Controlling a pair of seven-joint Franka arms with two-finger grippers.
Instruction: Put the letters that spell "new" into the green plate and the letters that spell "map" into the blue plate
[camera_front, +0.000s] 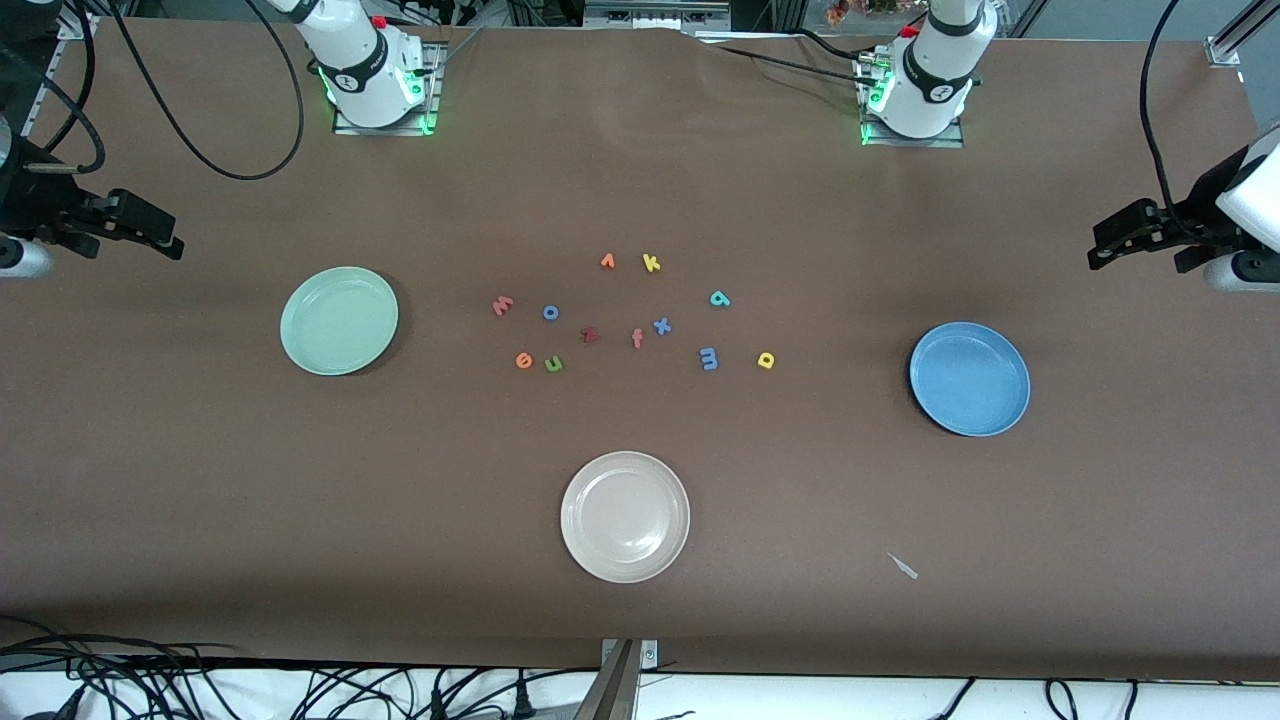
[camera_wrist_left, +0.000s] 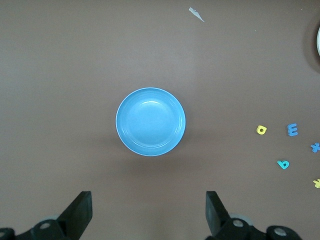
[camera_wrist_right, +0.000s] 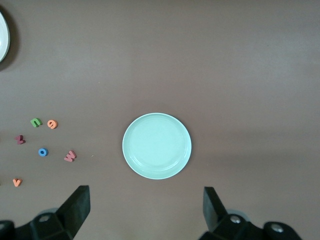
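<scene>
Both my arms are up and waiting. My left gripper (camera_wrist_left: 147, 212) hangs high over the blue plate (camera_front: 969, 378), fingers spread wide with nothing between them. My right gripper (camera_wrist_right: 145, 210) is the same story over the green plate (camera_front: 338, 320): spread wide, holding nothing.

Both plates are bare inside. The green one sits toward my right arm's end of the worktop (camera_front: 200, 500), the blue one toward my left arm's end. All the letters lie loose on the worktop between them.

For "new": the green n (camera_front: 553, 364) and orange e (camera_front: 524, 360) are just beside each other, and the salmon-pink w (camera_front: 503, 305) is near them, farther from the front camera. All three are at the green plate's end of the bunch.

For "map": the blue m (camera_front: 709, 358) and yellow a (camera_front: 766, 360) lie near each other, and the teal p (camera_front: 720, 298) is a bit farther from the front camera. These are at the blue plate's end.

Mixed in among them: a blue o (camera_front: 550, 312), a dark red letter (camera_front: 590, 335), an orange-red f (camera_front: 637, 339), a blue x (camera_front: 661, 325), a yellow k (camera_front: 651, 263) and a small orange letter (camera_front: 607, 261). A beige plate (camera_front: 625, 516) sits nearer the front camera than the whole bunch.
</scene>
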